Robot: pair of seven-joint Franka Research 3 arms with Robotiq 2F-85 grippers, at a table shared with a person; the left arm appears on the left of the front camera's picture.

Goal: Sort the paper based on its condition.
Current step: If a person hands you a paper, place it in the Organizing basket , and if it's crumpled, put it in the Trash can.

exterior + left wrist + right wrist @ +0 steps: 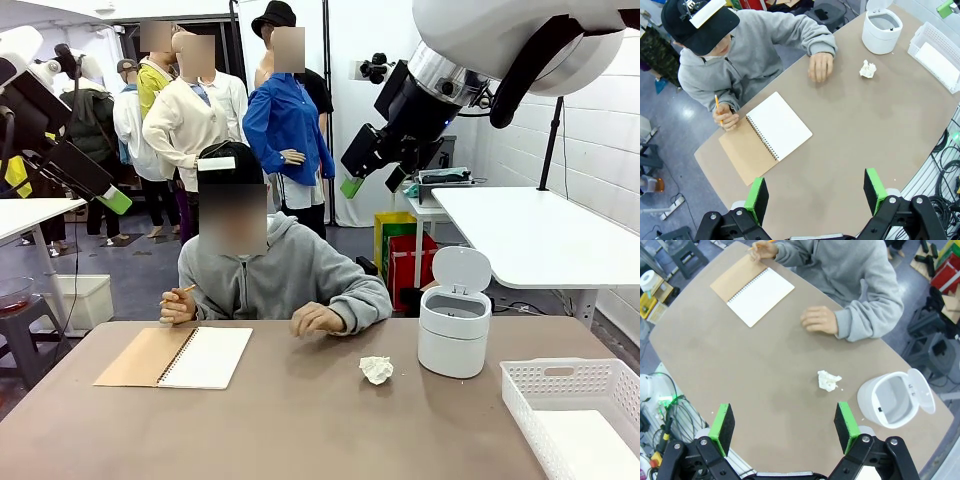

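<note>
A crumpled ball of white paper point(376, 369) lies on the brown table, just left of the white bin point(455, 330); it also shows as the paper ball point(868, 69) and the paper ball point(828, 380). A flat white sheet point(592, 446) lies inside the white basket point(560, 382) at the near right corner. My left gripper point(816, 195) hangs open high above the table's near edge, holding nothing. My right gripper point(784, 427) is open too, high above the table with the ball below and ahead of it.
A spiral notebook point(175, 357) with a brown cover lies open at the far left. The person holds a pencil point(182, 292) beside it and rests the other hand point(318, 320) on the table. The bin's lid point(461, 268) stands open.
</note>
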